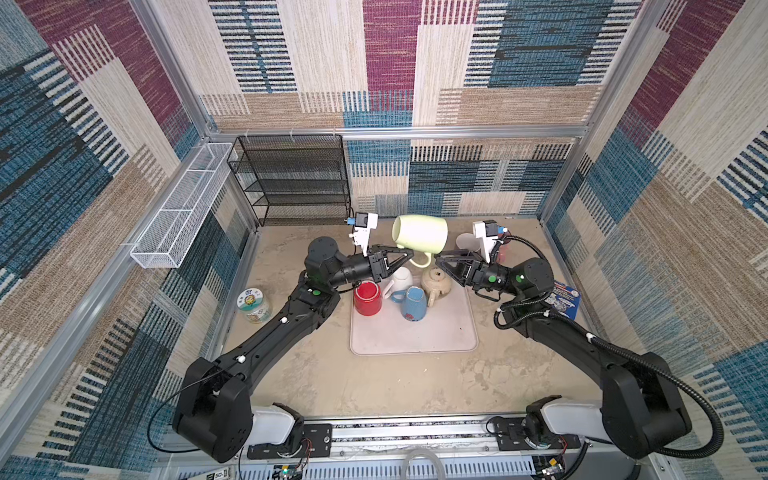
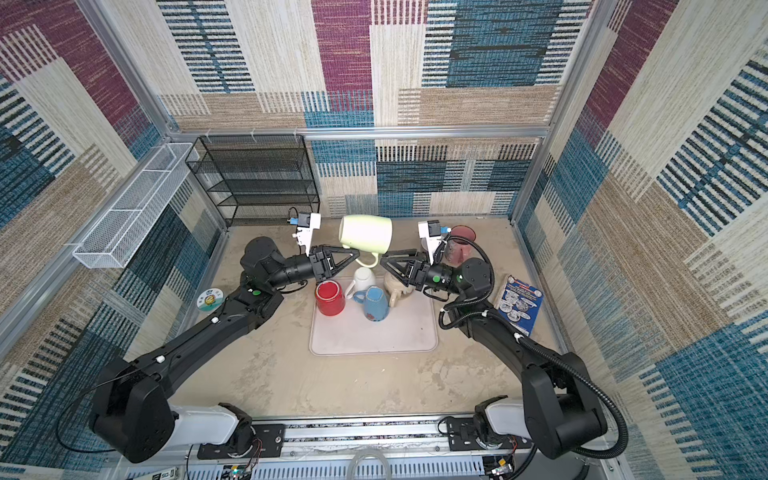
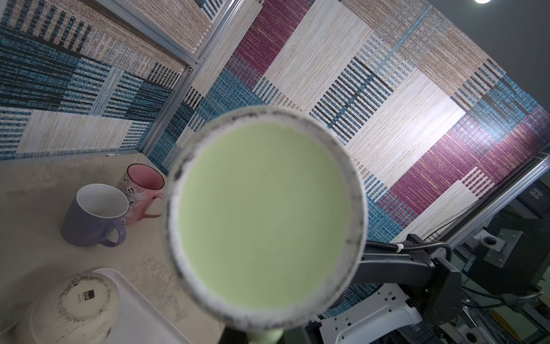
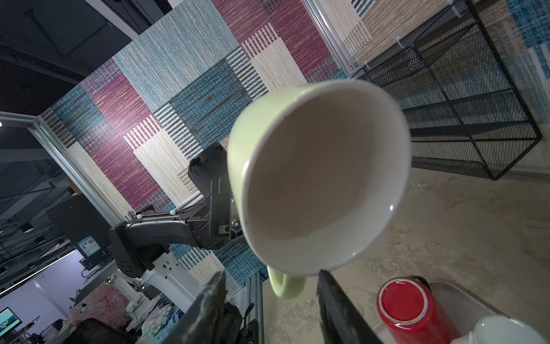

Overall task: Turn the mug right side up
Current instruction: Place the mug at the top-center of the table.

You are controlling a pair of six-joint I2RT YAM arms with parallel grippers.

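green mug (image 1: 420, 233) hangs sideways in the air, about half turned. left gripper (image 1: 405, 254) is clamped, seemingly on its handle (image 4: 285, 286). right gripper (image 4: 271, 275) is part open astride it. uprighting and set-down remain.

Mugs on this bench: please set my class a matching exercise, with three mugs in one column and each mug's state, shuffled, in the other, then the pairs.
Column one
1. green mug
2. red mug
3. purple mug

Column two
A. upright on the table
B. lifted clear, lying on its side
C. upside down on the tray

Pairs: 1-B, 2-C, 3-A
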